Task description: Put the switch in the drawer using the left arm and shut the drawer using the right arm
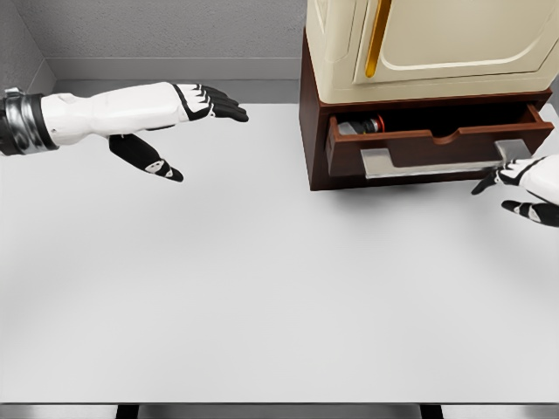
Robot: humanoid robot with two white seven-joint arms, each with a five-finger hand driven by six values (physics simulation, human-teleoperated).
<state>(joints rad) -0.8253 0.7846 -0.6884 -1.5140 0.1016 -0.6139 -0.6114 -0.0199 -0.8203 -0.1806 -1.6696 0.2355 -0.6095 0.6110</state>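
White tabletop (262,305) lies bare nearest the camera. Right hand (524,185) has its fingers (486,183) relaxed and empty, touching the drawer (437,140) handle (437,163). Left hand (175,118) hovers with fingers spread, holding nothing. Inside the pulled-out drawer rests the switch (362,125), at its left end.

Left robot hand (179,122) and right robot hand (524,185) open

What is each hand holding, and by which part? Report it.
Nothing is held. The left hand hangs open over the table; the right hand is open beside the drawer handle.
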